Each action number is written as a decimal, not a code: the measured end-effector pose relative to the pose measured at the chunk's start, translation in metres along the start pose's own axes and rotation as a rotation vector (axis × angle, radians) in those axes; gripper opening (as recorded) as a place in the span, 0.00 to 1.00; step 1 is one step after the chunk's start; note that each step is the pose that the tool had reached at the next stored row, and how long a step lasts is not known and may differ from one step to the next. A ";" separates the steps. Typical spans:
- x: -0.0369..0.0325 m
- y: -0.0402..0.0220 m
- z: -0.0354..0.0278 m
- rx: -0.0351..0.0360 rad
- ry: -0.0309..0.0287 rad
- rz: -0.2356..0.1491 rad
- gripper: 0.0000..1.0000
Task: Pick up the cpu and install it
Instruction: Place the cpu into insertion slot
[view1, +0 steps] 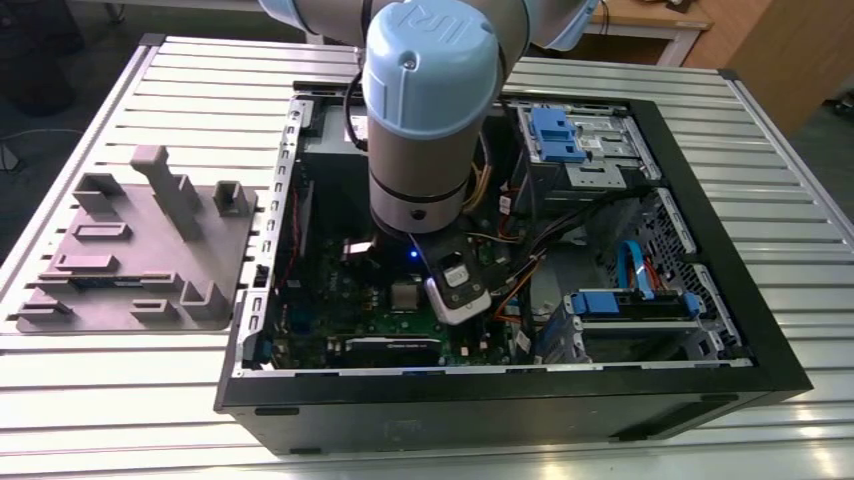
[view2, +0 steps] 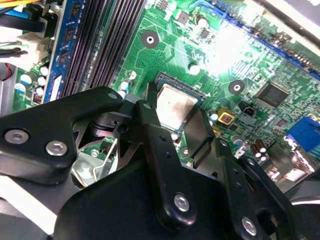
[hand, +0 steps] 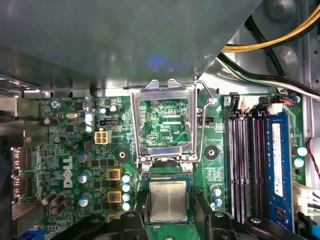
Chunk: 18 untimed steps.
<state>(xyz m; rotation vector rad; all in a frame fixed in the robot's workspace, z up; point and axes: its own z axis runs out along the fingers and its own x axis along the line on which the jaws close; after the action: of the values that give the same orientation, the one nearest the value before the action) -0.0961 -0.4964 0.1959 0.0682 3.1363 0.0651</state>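
The cpu (hand: 168, 200), a small square chip with a pale metal top, lies level at the black socket of the green motherboard (hand: 75, 150). My gripper (hand: 168, 216) straddles it, one black finger (view2: 151, 112) at one side and the other finger (view2: 196, 132) at the opposite side, not yet shut on it. In the second wrist view the cpu (view2: 175, 106) shows between those fingers, with my gripper (view2: 175, 112) around it. The socket's silvery frame (hand: 164, 122) stands flipped open beside it, its wire lever (hand: 202, 125) raised. In the exterior view my gripper (view1: 451, 300) reaches down into the open computer case (view1: 721, 260).
Dark memory slots (hand: 247, 160) and a blue slot (hand: 277, 165) run beside the socket. Yellow and black cables (hand: 280, 30) cross above. Capacitors (hand: 126, 187) crowd the socket's other side. A grey moulded tray (view1: 134, 250) lies on the slatted table at the exterior view's left.
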 end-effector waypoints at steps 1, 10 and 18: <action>0.0000 0.0000 -0.0010 0.0001 0.0000 0.000 0.49; 0.0000 0.0001 -0.0016 -0.0001 0.0000 0.000 0.41; 0.0000 0.0001 -0.0020 -0.0001 0.0000 0.000 0.10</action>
<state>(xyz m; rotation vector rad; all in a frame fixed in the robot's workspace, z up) -0.0961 -0.4964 0.1979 0.0683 3.1363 0.0652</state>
